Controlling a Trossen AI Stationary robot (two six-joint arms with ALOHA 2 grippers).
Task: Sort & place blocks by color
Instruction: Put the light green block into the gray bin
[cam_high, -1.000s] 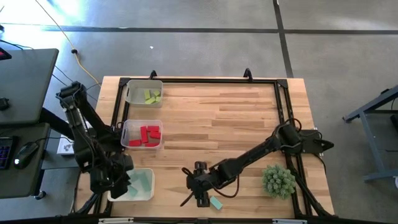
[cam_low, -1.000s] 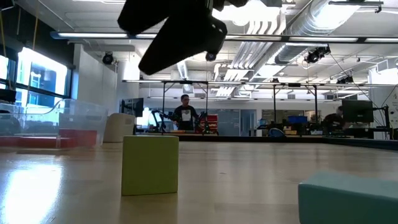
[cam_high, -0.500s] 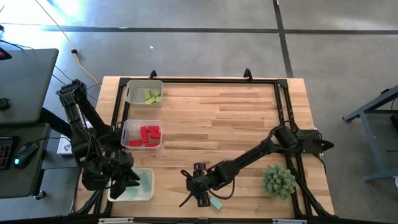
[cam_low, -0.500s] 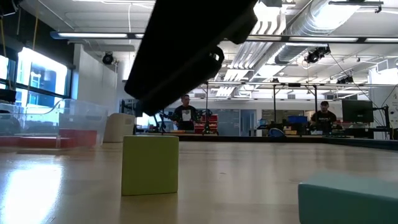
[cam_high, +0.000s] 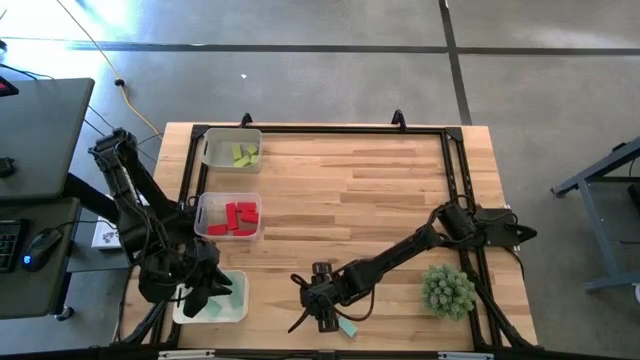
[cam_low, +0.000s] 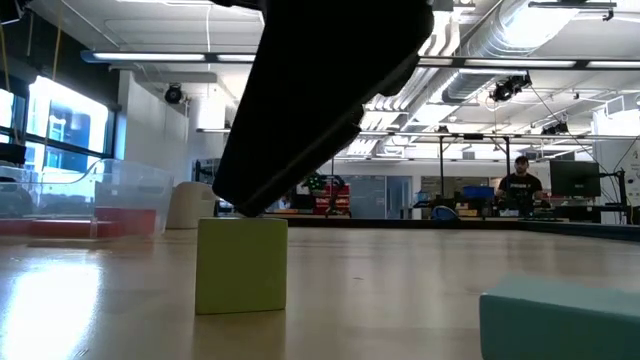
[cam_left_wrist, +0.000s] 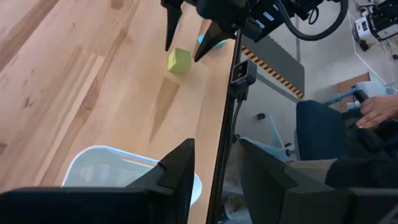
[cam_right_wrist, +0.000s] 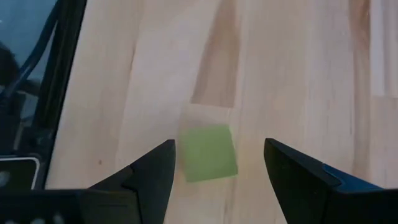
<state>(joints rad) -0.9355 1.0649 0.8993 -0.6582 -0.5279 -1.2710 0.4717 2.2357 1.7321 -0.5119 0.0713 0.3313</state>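
Reaching for the yellow-green block (cam_right_wrist: 207, 152) near the desk's (cam_high: 380, 190) front edge, we hold our right end effector (cam_right_wrist: 217, 168) open astride it; next we lower and close. Our left end effector (cam_left_wrist: 214, 171), part-open and empty, waits over the teal bin (cam_high: 232, 300).

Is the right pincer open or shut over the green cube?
Open: the right pincer has its fingers spread either side of the green cube, not touching.

- From overhead we look straight down on the whole desk (cam_high: 380, 190)
- Low, we look level across it
- Our wrist views look close past each arm's fingers; both share the green cube (cam_right_wrist: 208, 153)
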